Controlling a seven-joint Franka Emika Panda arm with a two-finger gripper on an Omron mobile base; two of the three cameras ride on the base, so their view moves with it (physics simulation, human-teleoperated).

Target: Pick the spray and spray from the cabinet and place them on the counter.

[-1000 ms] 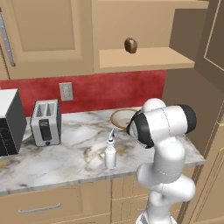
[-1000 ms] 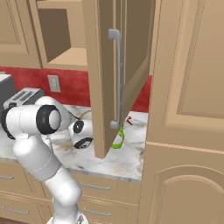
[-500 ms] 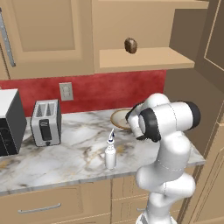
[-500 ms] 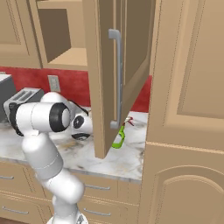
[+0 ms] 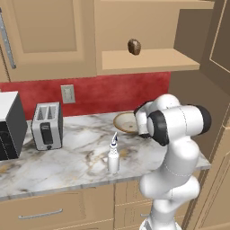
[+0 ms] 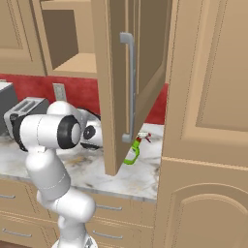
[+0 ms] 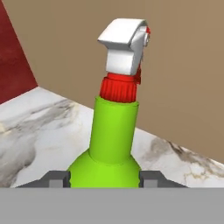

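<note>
We count two sprays on the counter [image 5: 67, 157]: one white spray [image 5: 113, 157], one green spray [image 7: 114, 131] flanked by the gripper [image 7: 104, 178] fingers; grip uncertain.

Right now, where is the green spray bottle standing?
The green spray bottle stands upright on the counter near its right end, just behind the open cabinet door; in the hand view it sits between the fingertips.
</note>
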